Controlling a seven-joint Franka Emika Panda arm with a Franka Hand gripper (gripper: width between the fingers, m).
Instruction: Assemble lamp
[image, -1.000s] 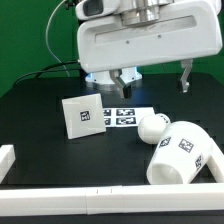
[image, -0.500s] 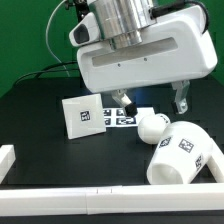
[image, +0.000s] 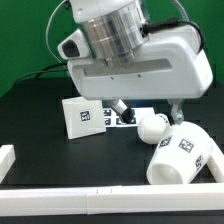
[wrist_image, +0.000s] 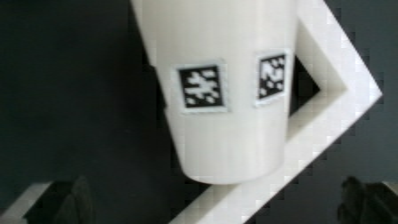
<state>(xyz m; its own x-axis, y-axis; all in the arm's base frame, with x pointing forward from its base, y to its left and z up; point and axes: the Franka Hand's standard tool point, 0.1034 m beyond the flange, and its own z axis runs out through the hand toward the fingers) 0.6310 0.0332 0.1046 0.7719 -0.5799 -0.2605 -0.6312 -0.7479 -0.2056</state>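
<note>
**A:** What lies nearest?

**B:** A raised white rail (image: 60, 192) runs along the front of the black table (image: 35, 115). Just behind it, on the exterior view's right, the large white tapered plastic lamp shade (image: 185, 155) lies on its side with its tags showing. The wrist view shows it alongside a corner of that rail.

**A:** And the other lamp parts?

**B:** The round-headed white plastic bulb (image: 152, 126) sits just beside the shade's far end. I cannot tell if they touch. The flat square white plastic base (image: 82, 117) is well apart from it, on the exterior view's left. The marker board (image: 128, 119) lies between base and bulb, partly hidden.

**A:** The tool?

**B:** The two-finger gripper (image: 149, 110) hangs by the shade. Its dark-tipped fingers (image: 120, 107) are spread wide, with nothing held between them. The bulky white robot body (image: 135, 55) is above, with a green backdrop (image: 20, 40) behind.
</note>
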